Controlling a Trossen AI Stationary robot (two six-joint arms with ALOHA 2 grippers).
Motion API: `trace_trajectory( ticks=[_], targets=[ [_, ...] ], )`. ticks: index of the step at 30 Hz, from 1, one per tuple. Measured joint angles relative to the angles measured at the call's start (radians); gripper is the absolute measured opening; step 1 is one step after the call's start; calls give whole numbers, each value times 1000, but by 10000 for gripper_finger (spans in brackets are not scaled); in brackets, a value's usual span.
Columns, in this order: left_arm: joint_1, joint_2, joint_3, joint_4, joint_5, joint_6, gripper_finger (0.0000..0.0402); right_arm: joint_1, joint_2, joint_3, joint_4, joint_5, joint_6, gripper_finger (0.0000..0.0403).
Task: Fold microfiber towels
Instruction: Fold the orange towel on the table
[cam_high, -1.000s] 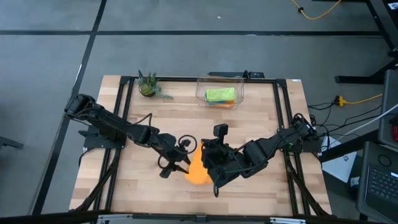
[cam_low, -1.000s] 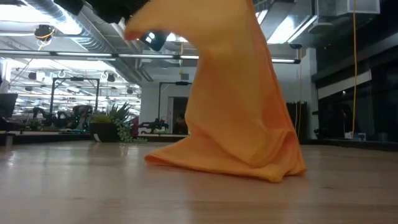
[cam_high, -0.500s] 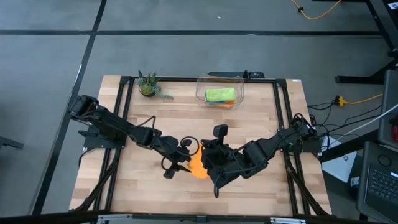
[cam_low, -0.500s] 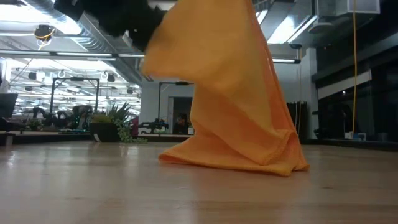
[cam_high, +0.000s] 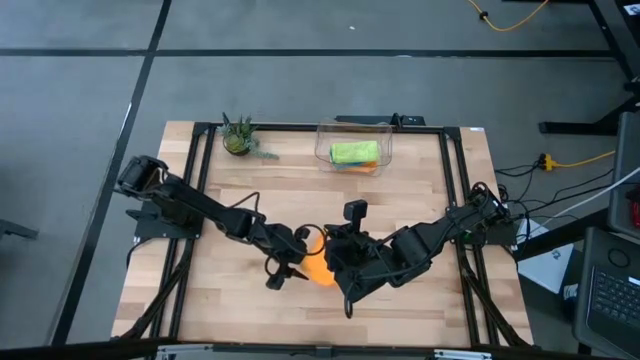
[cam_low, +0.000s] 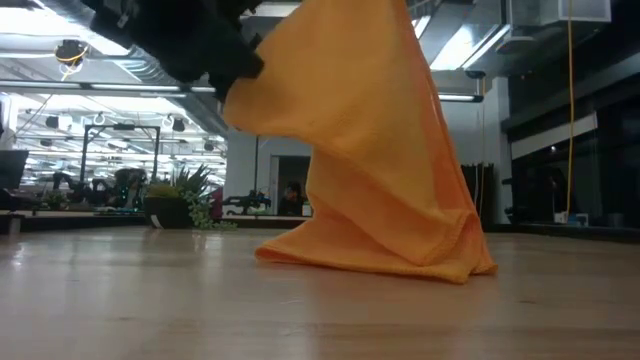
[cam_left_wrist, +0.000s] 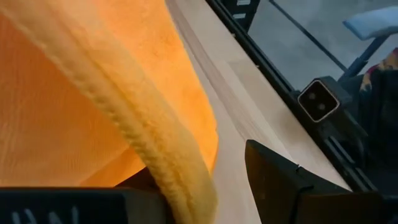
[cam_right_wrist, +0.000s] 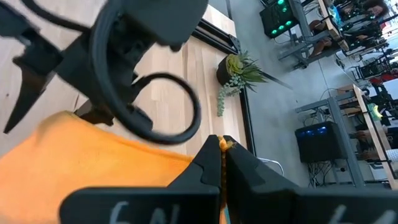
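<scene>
Near the middle of the table (cam_high: 200, 300), toward its front edge, both arms met over one orange towel (cam_low: 380, 150). It was lifted by its upper edge and hung as a drape, with the lower hem bunched on the wood. My read: it was held up so it could hang flat and be laid down for a fold.

Right gripper (cam_right_wrist: 221, 149) was clamped on a thin edge of the orange cloth; the two fingers were pressed together with only a sliver of fabric showing between the tips. That looked like the main hold.

Left gripper (cam_high: 290, 265) was at the towel's other side, just beside the right one. In its wrist view the thick stitched hem ran down across one finger, and the other finger (cam_left_wrist: 280, 180) stood apart from it with bare table showing between. So the fingers looked spread, cloth against one of them, not pinched. Probably going for a second corner.

Lime green towel (cam_high: 355, 152) sat in the clear bin (cam_high: 385, 135) at the back edge, with a bit of orange under it. Small potted plant (cam_high: 237, 138) was at the back left, well apart from the work.
</scene>
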Motion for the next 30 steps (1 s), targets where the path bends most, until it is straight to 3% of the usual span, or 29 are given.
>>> trace_trajectory(
  ticks=[15, 24, 30],
  targets=[
    [-5, -57, 0, -151, -7, -1, 149, 0, 0, -1, -57, -27, 53, 2],
    [-3, -57, 0, -148, -55, -1, 147, 0, 0, -1, -57, -29, 53, 2],
    [-4, -57, 0, -152, -55, -1, 102, 0, 0, -1, -57, -37, 53, 2]
  ],
)
